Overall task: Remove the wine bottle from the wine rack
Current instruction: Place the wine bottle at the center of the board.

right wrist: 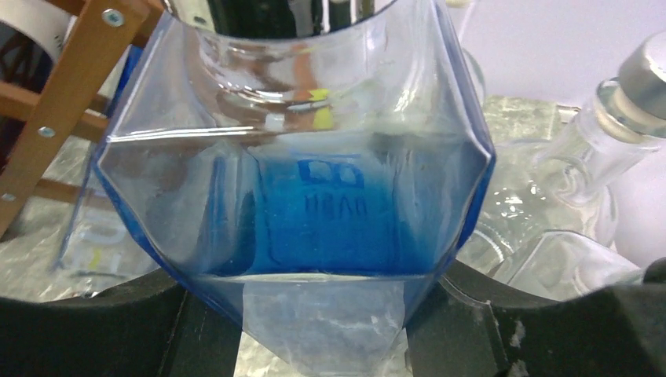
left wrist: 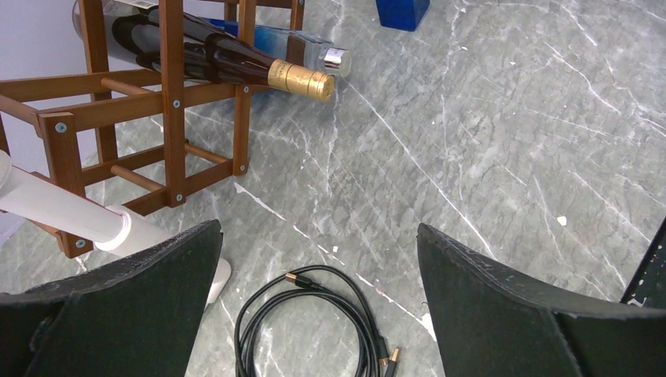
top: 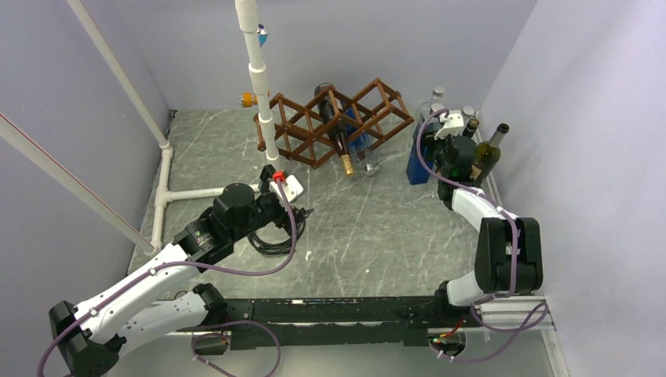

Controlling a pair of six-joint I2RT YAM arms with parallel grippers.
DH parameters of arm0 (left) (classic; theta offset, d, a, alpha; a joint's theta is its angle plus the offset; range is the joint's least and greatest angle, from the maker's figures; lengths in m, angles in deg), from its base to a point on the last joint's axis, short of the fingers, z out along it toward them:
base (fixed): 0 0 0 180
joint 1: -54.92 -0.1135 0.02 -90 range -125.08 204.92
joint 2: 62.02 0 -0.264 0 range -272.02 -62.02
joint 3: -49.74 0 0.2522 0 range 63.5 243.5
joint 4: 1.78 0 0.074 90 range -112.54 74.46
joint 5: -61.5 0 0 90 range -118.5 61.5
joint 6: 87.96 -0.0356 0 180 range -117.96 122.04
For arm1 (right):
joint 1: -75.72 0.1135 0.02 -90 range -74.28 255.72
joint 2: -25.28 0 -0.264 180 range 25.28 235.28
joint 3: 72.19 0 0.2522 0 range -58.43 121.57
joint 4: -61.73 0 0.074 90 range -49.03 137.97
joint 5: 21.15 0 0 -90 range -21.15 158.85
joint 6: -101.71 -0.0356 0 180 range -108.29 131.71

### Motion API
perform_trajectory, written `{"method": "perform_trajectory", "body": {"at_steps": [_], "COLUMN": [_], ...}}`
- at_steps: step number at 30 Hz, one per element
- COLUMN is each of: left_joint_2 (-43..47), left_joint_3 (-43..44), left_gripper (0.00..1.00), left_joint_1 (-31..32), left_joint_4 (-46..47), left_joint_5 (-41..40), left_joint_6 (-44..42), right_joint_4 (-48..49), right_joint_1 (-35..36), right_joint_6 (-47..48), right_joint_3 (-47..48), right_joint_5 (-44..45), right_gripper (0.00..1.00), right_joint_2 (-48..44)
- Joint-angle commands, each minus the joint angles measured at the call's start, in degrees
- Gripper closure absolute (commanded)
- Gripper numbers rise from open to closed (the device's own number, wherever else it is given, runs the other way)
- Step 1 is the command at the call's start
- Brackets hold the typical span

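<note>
Robot lab cell (plain lilac walls (top: 393, 39)); marbled table (top: 377, 228), PVC frame (top: 257, 78).

Blue bottle (right wrist: 314, 212) carries dark lettering (blurred through the glass), not readable.

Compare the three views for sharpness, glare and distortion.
Top external view: even, soft light, the wine rack crisp. Left wrist view: table veining sharp, a sheen on the gold cap of the wine bottle, the left gripper showing dark fingers. Right wrist view: the blue glass bottle fills the frame, warping everything behind it.
</note>
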Motion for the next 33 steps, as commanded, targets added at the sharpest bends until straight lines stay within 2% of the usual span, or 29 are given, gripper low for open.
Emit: {"method": "perform_trajectory", "body": {"at_steps": [1, 5, 18, 33], "left_joint_2": [0.4, 0.22, 0.04, -0.05], "left_joint_3": [0.21, 0.29, 0.38, 0.47], "left_gripper": [0.0, 0.0, 0.0, 0.0], "left_joint_1": [-0.29, -0.38, -0.48, -0.56], "left_joint_4": [2.42, 2.31, 2.23, 2.05], "left_joint_5": [-0.27, -0.09, 0.01, 0.19], "left_joint_6": [-0.47, -0.47, -0.47, -0.56], "right_joint_4": [11.78, 11.33, 9.97, 8.42], "right_joint_1": [-0.16, -0.17, -0.17, -0.17], "right_joint_6": [-1.64, -1.85, -1.85, -3.69], "right_joint_3": [5.01, 5.57, 6.09, 6.36], "right_joint_5": [4.88, 4.76, 4.1, 2.4], "right_gripper": [1.0, 1.0, 0.67, 0.46], "right_joint_2": [0.07, 1.12, 1.72, -0.02]}}
